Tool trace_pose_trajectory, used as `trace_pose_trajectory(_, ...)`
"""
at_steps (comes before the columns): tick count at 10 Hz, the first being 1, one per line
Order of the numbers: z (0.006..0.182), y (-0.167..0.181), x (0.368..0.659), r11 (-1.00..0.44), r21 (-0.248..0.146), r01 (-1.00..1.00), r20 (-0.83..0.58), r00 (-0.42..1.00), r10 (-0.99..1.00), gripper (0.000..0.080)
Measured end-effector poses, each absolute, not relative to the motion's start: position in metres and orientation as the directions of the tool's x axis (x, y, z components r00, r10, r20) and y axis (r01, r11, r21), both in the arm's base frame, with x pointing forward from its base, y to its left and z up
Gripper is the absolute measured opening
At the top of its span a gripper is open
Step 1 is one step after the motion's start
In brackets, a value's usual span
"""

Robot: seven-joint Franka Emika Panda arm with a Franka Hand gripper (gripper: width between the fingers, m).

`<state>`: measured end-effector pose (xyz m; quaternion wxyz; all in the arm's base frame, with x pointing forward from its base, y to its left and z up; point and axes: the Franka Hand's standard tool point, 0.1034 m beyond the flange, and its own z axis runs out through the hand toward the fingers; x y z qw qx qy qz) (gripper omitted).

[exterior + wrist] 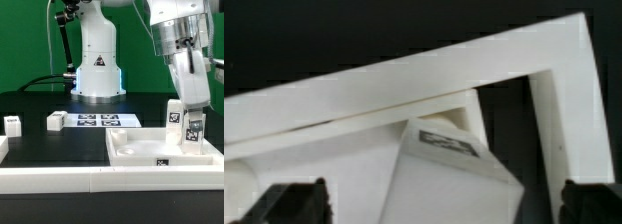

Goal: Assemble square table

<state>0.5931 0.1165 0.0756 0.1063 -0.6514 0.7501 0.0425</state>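
The white square tabletop (140, 152) lies with its raised rim up at the exterior view's right; in the wrist view its rim corner (438, 72) shows. A white tagged leg (193, 128) stands upright in the top's near right corner. Straight above it hangs my gripper (187, 100). From the wrist, the leg (446, 150) rises between my gripper's (441, 196) dark fingertips (295, 200), which stand wide apart with gaps to the leg on both sides. The gripper is open. A second tagged white piece (174, 116) stands close beside the leg.
Two loose tagged legs (13, 124) (56, 121) lie on the black table at the exterior view's left. The marker board (100, 121) lies in front of the robot base (97, 70). A long white rail (90, 180) runs along the front edge.
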Motion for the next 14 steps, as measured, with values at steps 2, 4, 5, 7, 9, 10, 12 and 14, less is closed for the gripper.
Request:
trace_pose_trajectory(2, 0.0761, 0.1185, 0.5892, -0.049, -0.061, -0.997, -0.194, 0.060, -0.979, 0.0649)
trace_pose_trajectory(4, 0.0772, 0.1206, 0.5903, -0.211, -0.074, -0.975, -0.173, 0.221, -0.960, 0.0649)
trace_pose_trajectory(5, 0.0770, 0.1210, 0.5899, -0.310, -0.087, -0.947, -0.157, 0.320, -0.934, 0.0649)
trace_pose_trajectory(7, 0.0770, 0.1207, 0.5899, -0.443, -0.101, -0.891, -0.133, 0.453, -0.881, 0.0649)
trace_pose_trajectory(9, 0.0779, 0.1203, 0.5904, -0.559, -0.105, -0.823, -0.109, 0.568, -0.816, 0.0649)
trace_pose_trajectory(10, 0.0783, 0.1201, 0.5905, -0.630, -0.105, -0.770, -0.096, 0.638, -0.764, 0.0649)
trace_pose_trajectory(12, 0.0787, 0.1172, 0.5916, -0.744, -0.118, -0.657, -0.076, 0.753, -0.653, 0.0649)
trace_pose_trajectory(14, 0.0786, 0.1161, 0.5915, -0.848, -0.119, -0.517, -0.050, 0.856, -0.514, 0.0649)
